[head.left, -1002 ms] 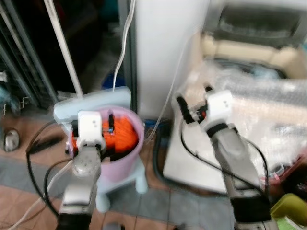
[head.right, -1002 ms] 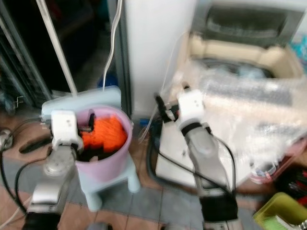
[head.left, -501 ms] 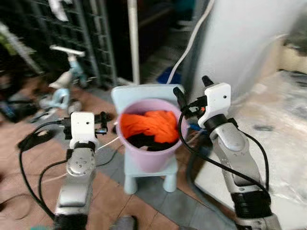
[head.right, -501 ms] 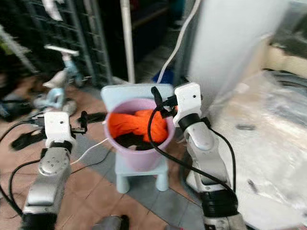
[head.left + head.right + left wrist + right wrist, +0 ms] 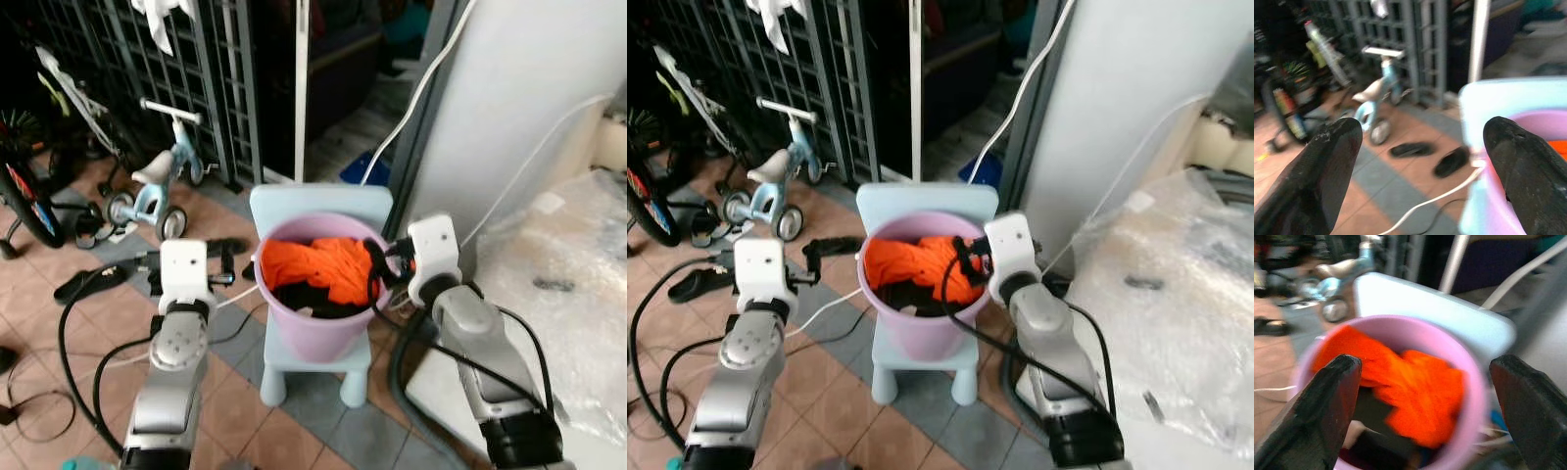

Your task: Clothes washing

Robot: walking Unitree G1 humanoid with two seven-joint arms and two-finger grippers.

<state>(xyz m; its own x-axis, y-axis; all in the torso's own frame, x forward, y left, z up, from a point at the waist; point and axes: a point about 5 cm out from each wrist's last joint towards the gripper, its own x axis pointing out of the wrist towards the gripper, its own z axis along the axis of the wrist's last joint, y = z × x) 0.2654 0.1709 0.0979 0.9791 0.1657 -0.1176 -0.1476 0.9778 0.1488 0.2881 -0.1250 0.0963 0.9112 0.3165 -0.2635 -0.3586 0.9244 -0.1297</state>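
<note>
Two grippers flank the pink bucket point(image 5: 318, 323), which sits on a pale blue stool point(image 5: 318, 357) w/ orange clothing point(image 5: 328, 266) on top. Left gripper point(image 5: 1422, 142) spread wide, just off the bucket's left rim, tiled floor point(image 5: 59, 323) beyond. Right gripper point(image 5: 1427, 382) also wide, at the right rim over the clothes. White wall point(image 5: 529, 88) close behind.
</note>
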